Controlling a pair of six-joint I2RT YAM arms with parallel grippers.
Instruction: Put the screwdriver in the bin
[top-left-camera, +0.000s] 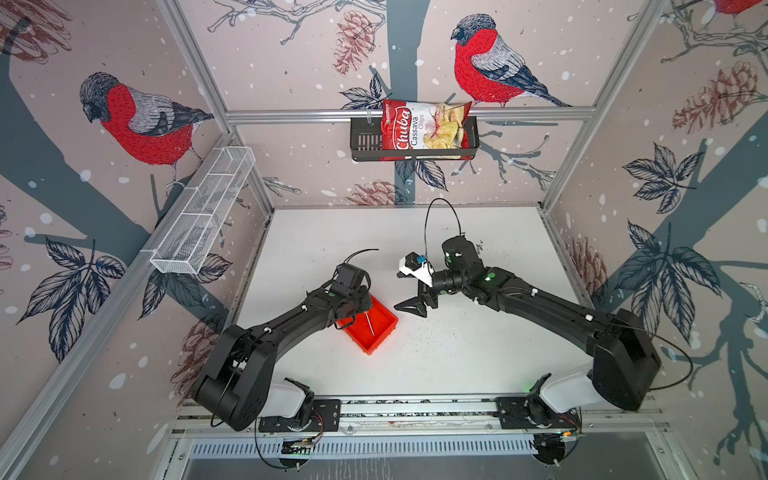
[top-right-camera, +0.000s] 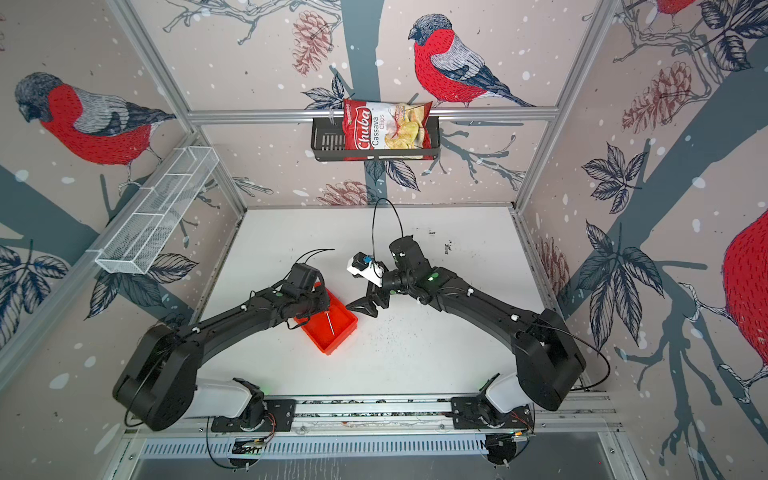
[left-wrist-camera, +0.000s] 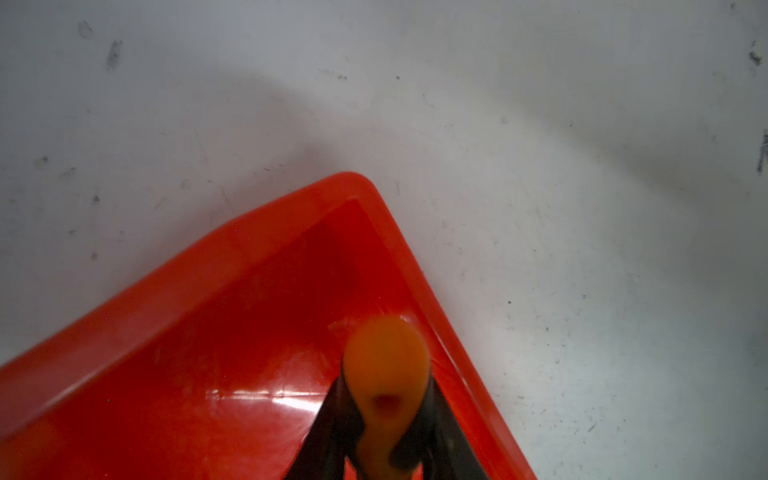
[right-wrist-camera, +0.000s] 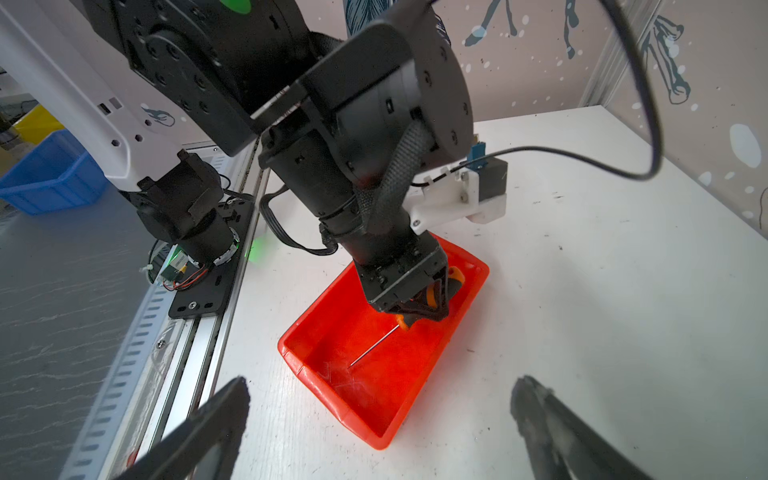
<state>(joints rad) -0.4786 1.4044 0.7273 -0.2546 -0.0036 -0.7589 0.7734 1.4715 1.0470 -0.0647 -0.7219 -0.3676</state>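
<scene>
The red-orange bin (top-left-camera: 365, 340) (top-right-camera: 332, 334) lies on the white table, left of centre. My left gripper (left-wrist-camera: 386, 388) is shut on the orange-and-black handle of the screwdriver (left-wrist-camera: 385, 361), low inside the bin (left-wrist-camera: 199, 332) near one corner. In the right wrist view the left gripper (right-wrist-camera: 424, 307) holds the screwdriver (right-wrist-camera: 374, 347) tilted, its thin silver shaft slanting down toward the floor of the bin (right-wrist-camera: 374, 399). That shaft also shows in both top views (top-left-camera: 370, 325) (top-right-camera: 331, 323). My right gripper (top-left-camera: 410, 308) (top-right-camera: 364, 307) (right-wrist-camera: 380, 382) hangs wide open and empty just right of the bin.
A black wall basket (top-left-camera: 365, 141) on the back rail holds a bag of cassava chips (top-left-camera: 424, 129). A white wire-mesh shelf (top-left-camera: 203, 212) hangs on the left wall. Beyond the front rail the right wrist view shows a blue crate (right-wrist-camera: 45, 174).
</scene>
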